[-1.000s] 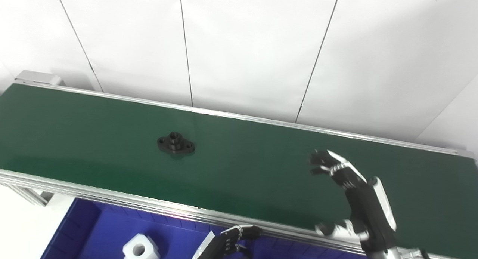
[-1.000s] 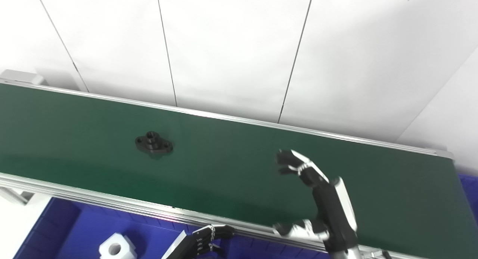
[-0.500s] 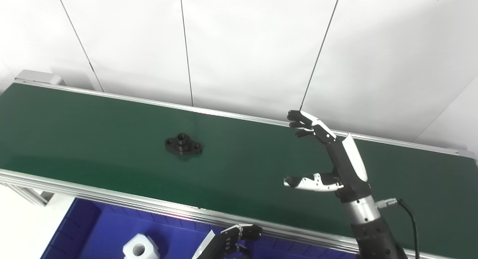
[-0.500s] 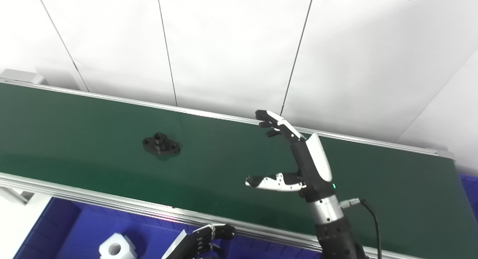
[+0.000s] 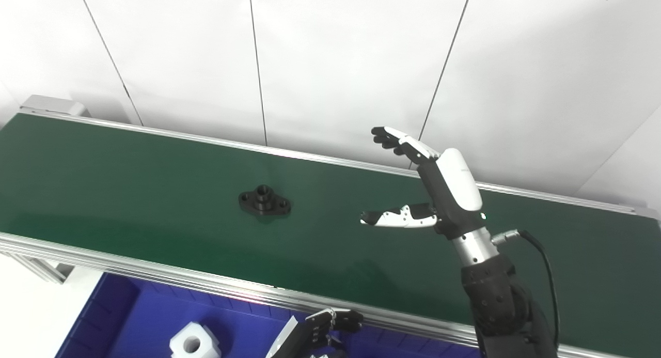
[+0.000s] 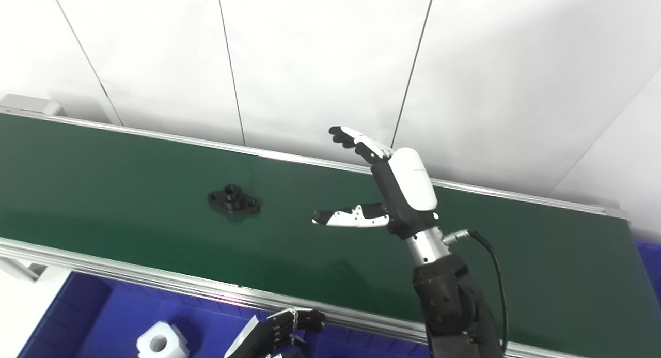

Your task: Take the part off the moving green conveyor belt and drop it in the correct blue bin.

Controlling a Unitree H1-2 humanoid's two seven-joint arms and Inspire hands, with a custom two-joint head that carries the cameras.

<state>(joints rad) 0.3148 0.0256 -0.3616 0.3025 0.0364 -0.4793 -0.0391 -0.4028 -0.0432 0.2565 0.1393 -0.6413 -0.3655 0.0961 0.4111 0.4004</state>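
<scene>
The long dark green conveyor belt with silver aluminium rails (image 5: 129,167) fills most of the scene, and a blue plastic bin (image 5: 129,316) sits below its near rail, holding a white blocky plastic part with a round hole (image 5: 193,341). The right hand (image 5: 439,190) hovers above the belt, fingers (image 5: 397,139) and thumb spread wide, holding and touching nothing. The small black flanged metal part with a raised centre hub (image 5: 264,201) lies flat on the belt, well apart to the left of the fingertips. The likely risk is timing: the part moves, so a late closing could miss or knock it. The left hand (image 5: 323,329) waits below the near rail, fingers curled; whether they hold anything cannot be told.
</scene>
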